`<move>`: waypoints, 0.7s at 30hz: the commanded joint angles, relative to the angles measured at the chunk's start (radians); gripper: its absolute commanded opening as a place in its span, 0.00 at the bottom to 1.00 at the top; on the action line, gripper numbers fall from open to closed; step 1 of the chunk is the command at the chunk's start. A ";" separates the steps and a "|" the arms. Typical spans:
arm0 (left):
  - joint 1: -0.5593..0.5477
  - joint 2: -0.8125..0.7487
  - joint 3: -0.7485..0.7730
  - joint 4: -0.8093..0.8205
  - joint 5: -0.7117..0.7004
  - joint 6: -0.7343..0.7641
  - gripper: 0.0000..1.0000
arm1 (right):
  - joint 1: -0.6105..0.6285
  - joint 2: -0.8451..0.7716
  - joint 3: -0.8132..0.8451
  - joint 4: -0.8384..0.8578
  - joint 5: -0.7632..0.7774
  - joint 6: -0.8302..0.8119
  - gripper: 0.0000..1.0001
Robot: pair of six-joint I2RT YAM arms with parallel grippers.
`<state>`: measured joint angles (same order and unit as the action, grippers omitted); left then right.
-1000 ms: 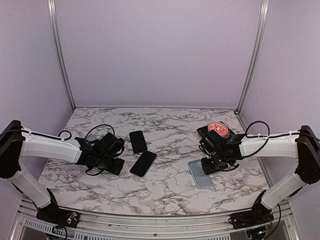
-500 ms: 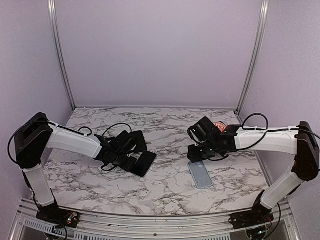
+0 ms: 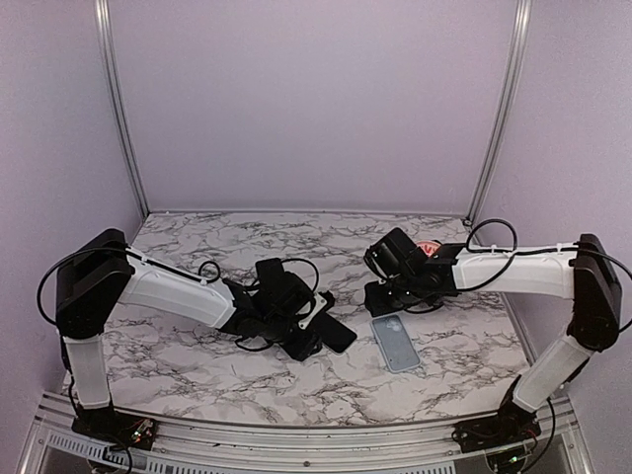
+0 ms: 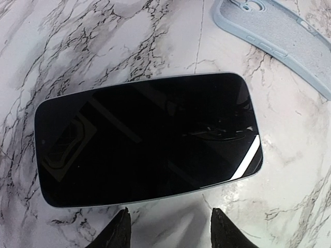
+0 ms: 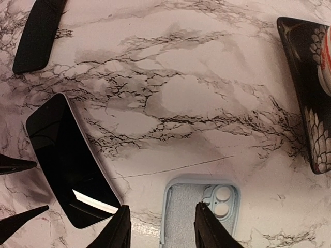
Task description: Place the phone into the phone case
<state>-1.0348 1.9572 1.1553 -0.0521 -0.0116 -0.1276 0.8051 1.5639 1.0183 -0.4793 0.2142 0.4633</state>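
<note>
Nearest, the pale grey phone case [image 3: 395, 343] lies open side up on the marble table [image 3: 197, 380], with nothing in it. At its 9 o'clock, near but apart, the phone [image 3: 338, 334] lies flat, screen up. The left gripper [image 4: 168, 236] sits just short of the phone's long edge, its 2 fingers half spread around nothing. The right gripper [image 5: 161, 228] hovers over the case's camera end, jaws partly apart, gripping nothing. Farther off, a patterned case [image 5: 310, 93] rests at the grey case's 1 o'clock, and a black slab [image 5: 39, 31] lies at the phone's 11 o'clock.
</note>
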 commanded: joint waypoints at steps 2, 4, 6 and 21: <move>0.033 -0.153 -0.072 0.072 -0.089 -0.112 0.53 | 0.005 0.117 0.119 0.083 -0.060 -0.101 0.59; 0.072 -0.234 -0.121 0.026 -0.171 -0.155 0.54 | 0.005 0.177 0.158 0.103 -0.133 -0.170 0.83; 0.122 -0.314 -0.182 -0.017 -0.225 -0.200 0.59 | 0.006 0.235 0.217 0.078 -0.171 -0.227 0.98; 0.221 -0.562 -0.391 -0.073 -0.307 -0.235 0.90 | 0.105 0.542 0.520 -0.149 -0.221 -0.405 0.99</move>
<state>-0.8120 1.4021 0.7750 -0.0959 -0.3019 -0.3561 0.8963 2.0514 1.4590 -0.4999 -0.0063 0.1024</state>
